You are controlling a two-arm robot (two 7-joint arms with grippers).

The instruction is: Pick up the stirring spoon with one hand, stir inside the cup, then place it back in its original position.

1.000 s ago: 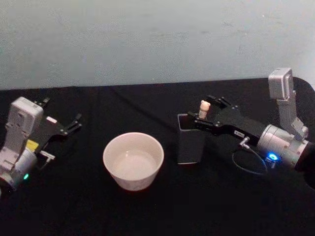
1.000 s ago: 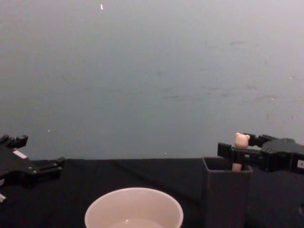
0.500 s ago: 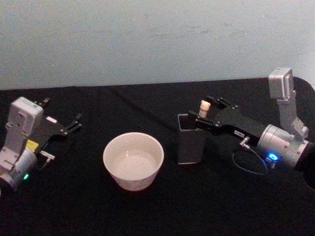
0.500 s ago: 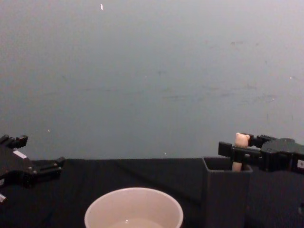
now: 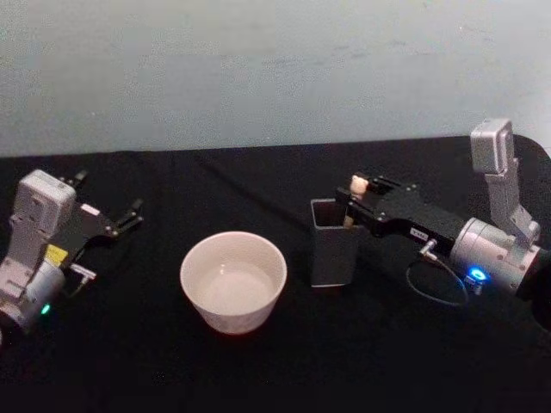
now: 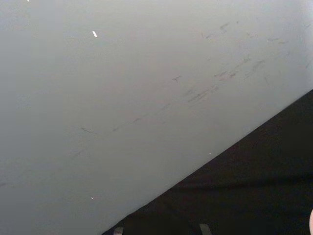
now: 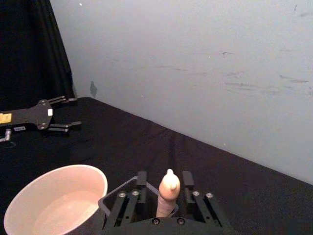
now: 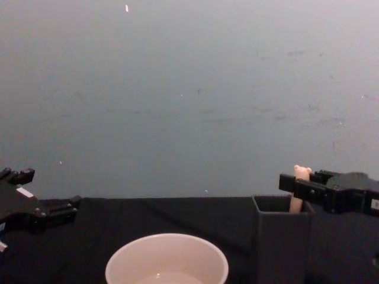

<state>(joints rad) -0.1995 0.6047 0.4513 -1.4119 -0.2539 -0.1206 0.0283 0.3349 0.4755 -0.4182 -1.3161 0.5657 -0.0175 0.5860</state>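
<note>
Looking at the right claw (image 5: 355, 205) hovering at the top of the dark grey holder (image 5: 334, 254), open just a crack, straddling the stirring spoon (image 5: 356, 183) handle with thin gaps on both sides, so probably gripping nothing. Seeing the spoon standing inside the holder, bear head poking above the rim, leaning a bit toward the claw. Spotting the cup (image 5: 232, 311) near the holder on the worktop (image 5: 387, 353), on its left side. Noting the left claw (image 5: 109, 191) parked wide open and empty, well off to the left. Worrying about 2 things from here: closing off-centre and slipping on that skinny handle, or dragging sideways while lifting and tipping the tall narrow holder. Also, swinging over too low and clipping the cup rim, lol.
</note>
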